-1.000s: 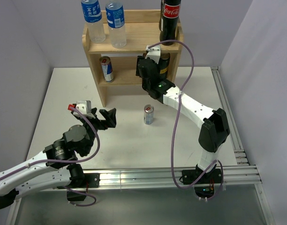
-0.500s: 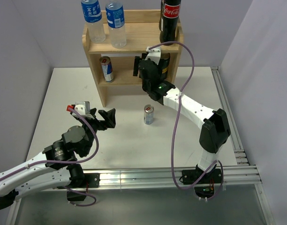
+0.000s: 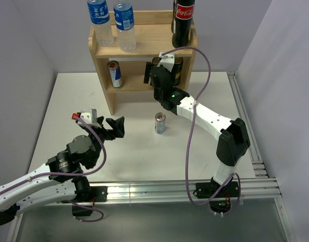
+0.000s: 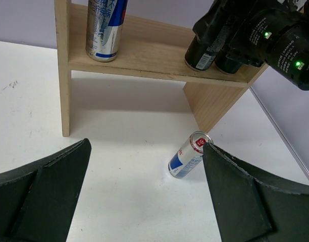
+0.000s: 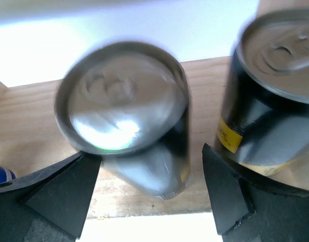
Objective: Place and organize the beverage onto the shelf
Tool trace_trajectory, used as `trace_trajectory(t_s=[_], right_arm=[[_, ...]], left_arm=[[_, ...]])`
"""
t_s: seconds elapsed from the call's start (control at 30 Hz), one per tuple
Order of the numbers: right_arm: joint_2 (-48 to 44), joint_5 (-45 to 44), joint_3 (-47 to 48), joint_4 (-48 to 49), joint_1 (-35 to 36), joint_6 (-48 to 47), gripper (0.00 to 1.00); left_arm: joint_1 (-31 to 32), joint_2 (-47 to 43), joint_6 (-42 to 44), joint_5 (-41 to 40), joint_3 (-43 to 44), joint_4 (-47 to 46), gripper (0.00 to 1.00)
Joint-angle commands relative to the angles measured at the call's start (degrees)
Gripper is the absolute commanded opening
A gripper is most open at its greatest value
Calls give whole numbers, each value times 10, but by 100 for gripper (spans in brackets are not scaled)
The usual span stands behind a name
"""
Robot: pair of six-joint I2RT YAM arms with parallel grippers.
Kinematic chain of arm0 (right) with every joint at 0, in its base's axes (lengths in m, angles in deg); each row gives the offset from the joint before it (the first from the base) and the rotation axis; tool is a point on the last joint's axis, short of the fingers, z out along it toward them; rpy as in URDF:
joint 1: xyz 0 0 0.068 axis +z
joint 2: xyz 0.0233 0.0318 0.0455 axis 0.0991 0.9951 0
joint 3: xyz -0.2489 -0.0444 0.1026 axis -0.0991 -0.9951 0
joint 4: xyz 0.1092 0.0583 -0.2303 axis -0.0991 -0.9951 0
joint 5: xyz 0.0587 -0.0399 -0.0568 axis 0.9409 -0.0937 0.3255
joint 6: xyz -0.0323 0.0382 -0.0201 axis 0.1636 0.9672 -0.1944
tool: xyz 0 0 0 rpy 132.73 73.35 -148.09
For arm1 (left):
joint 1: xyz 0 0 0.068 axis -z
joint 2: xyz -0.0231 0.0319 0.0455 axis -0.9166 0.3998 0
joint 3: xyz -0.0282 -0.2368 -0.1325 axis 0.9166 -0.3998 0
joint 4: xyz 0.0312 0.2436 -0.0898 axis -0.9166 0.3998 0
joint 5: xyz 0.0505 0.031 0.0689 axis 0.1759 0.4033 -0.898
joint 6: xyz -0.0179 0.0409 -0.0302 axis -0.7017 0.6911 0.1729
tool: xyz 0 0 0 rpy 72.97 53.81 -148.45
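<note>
2 black cans (image 5: 129, 126) on shelf (image 3: 149, 40); right gripper (image 5: 147, 156) spread around 1; left gripper (image 4: 147, 146) spread.

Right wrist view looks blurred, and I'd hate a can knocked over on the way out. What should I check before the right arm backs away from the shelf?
1. Right end effector open, straddling the black can: ok.
2. Black can standing flat on the lower board of the shelf: cannot tell, blurred.
3. Gap between black can and second black can beside it: ok.
4. Loose can upright, apart from the right arm: ok.
5. Left end effector open, away from the shelf: ok.
</note>
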Motion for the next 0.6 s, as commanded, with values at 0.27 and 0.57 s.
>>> trace_trajectory(t_s=[0.27, 0.57], right_arm=[[-30, -12, -73, -69, -4, 67, 88], [-78, -22, -100, -73, 15, 75, 88]], left_arm=[[-2, 2, 6, 4, -6, -22, 99], [-2, 3, 6, 6, -2, -20, 99]])
